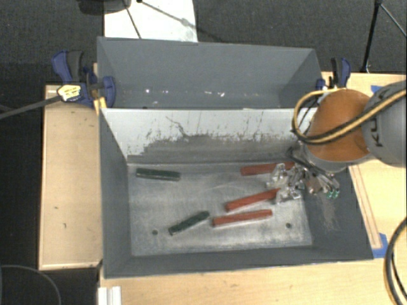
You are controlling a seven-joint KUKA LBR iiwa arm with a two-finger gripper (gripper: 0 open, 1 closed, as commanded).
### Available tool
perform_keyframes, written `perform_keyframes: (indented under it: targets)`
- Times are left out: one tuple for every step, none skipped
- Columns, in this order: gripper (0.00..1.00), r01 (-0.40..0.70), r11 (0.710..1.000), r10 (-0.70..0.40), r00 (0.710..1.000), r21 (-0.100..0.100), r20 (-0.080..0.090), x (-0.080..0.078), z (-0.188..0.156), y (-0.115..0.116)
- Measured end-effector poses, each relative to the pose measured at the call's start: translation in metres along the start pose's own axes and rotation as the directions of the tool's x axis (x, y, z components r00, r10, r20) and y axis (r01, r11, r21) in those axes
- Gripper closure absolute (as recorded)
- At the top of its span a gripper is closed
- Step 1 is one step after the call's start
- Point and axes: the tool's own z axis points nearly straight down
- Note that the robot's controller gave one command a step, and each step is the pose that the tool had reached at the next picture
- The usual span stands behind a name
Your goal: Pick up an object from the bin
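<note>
Left part of bin [191,196]: two dark green sticks [158,175], well apart from tool. Centre-right: middle red-brown stick [251,201], flat on floor, long axis left-right, right end angled toward back wall, ending at gripper [287,184]. Probably light, stiff, smooth, apt to roll; best pinched across narrow width. Gripper opening: cannot tell.

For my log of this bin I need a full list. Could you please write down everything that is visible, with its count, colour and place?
red-brown sticks: three, red-brown, right half of the bin floor; one near the back wall, two nearer the front.
dark green sticks: two, dark green, left half of the floor; one near the back wall, one nearer the front.
bin: one, grey metal, centre of the view.
gripper: one, silver-grey, at the right ends of the red-brown sticks.
orange cover: one, orange, on the wrist above the gripper.
</note>
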Motion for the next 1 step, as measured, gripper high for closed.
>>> perform_keyframes:
  targets:
    - [1.00, 0.001, 1.000, -0.001, 1.000, 0.000, 0.000, 0.0000, 0.0000, 0.0000]
